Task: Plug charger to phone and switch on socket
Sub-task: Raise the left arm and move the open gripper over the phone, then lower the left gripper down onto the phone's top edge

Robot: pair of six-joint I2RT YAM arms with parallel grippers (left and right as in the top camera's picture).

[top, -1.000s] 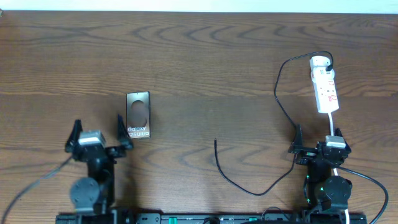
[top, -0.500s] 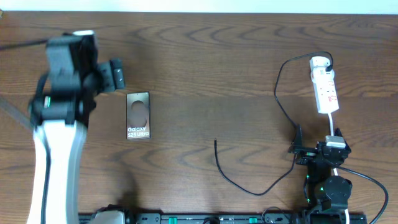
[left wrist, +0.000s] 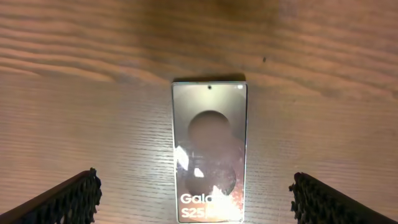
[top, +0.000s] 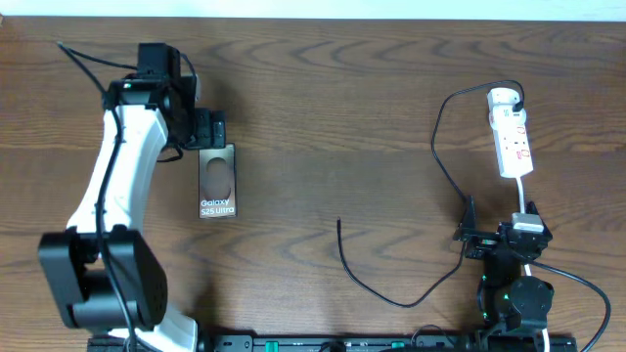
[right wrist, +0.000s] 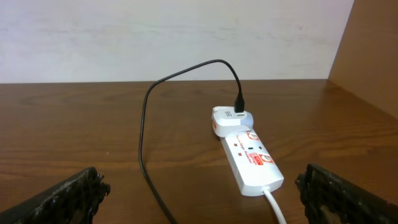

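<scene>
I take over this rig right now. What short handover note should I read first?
Left gripper: open, empty, above the phone's far end.
Right gripper: open, empty, low near its base.
Charger: one end at the socket, free end on the table, apart from the phone.
Done: nothing plugged into the phone.
Left: plug charger into phone, switch socket on.

We note the phone [left wrist: 209,152] lying flat on the wooden desk [left wrist: 74,93], glossy face up. A small dot sits at its far end. White lettering at its near end is partly washed out by glare. The left gripper [left wrist: 198,202] is spread wide. Its dark fingertips [left wrist: 69,199] flank the phone on both sides, clear of it.
</scene>
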